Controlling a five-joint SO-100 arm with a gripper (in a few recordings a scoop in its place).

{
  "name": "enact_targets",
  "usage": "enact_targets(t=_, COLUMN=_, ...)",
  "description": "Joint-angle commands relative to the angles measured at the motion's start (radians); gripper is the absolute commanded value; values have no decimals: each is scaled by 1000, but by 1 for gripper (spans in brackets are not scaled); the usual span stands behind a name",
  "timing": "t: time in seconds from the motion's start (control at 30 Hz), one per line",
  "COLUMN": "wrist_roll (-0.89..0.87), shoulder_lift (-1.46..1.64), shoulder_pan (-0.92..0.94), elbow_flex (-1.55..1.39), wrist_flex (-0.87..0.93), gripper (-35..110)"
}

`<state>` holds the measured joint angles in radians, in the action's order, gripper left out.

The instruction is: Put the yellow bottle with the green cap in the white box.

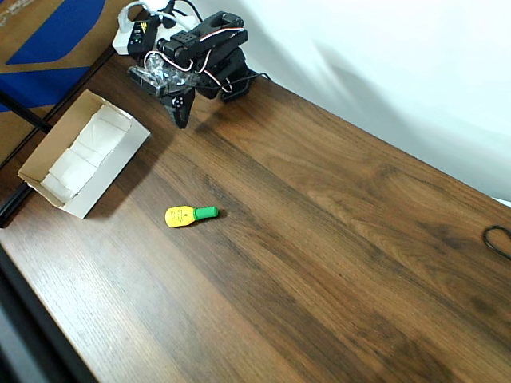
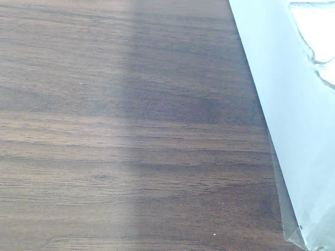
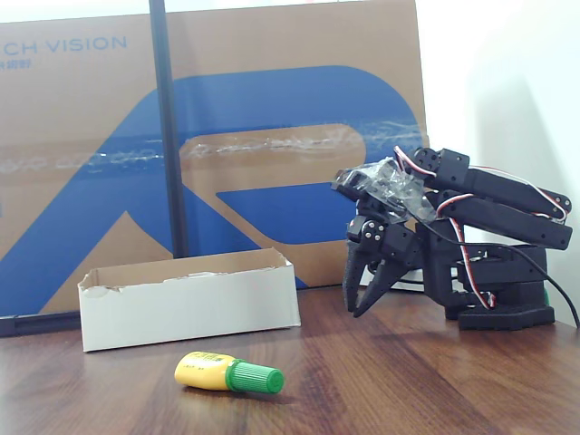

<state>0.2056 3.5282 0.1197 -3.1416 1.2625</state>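
The yellow bottle with the green cap (image 1: 190, 215) lies on its side on the wooden table, cap pointing right in the overhead view. In the fixed view the bottle (image 3: 227, 372) rests in front of the white box (image 3: 190, 299). The white box (image 1: 84, 152) stands open at the left, with white paper padding inside; its wall (image 2: 293, 130) fills the right of the wrist view. My gripper (image 1: 182, 112) hangs on the folded black arm at the back, fingertips down just above the table, well away from the bottle. The gripper (image 3: 355, 306) looks shut, with nothing in it.
A large brown-and-blue cardboard sheet (image 3: 272, 136) and a black pole (image 3: 168, 136) stand behind the box. A white power strip (image 1: 132, 36) lies by the arm's base. A black cable loop (image 1: 499, 239) lies at the right edge. The table's edge runs along the lower left.
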Motion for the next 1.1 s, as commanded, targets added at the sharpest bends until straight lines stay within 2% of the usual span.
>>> enact_targets(t=0.0, wrist_roll=-28, shoulder_lift=-3, shoulder_pan=-109, elbow_flex=6, wrist_flex=-8, gripper=0)
enact_targets(t=0.43, wrist_roll=-20, shoulder_lift=-21, shoulder_pan=-114, elbow_flex=18, wrist_flex=-9, gripper=0)
enact_targets(t=1.07, wrist_roll=-49, shoulder_lift=-439, shoulder_pan=-175, elbow_flex=486, wrist_flex=-23, gripper=0)
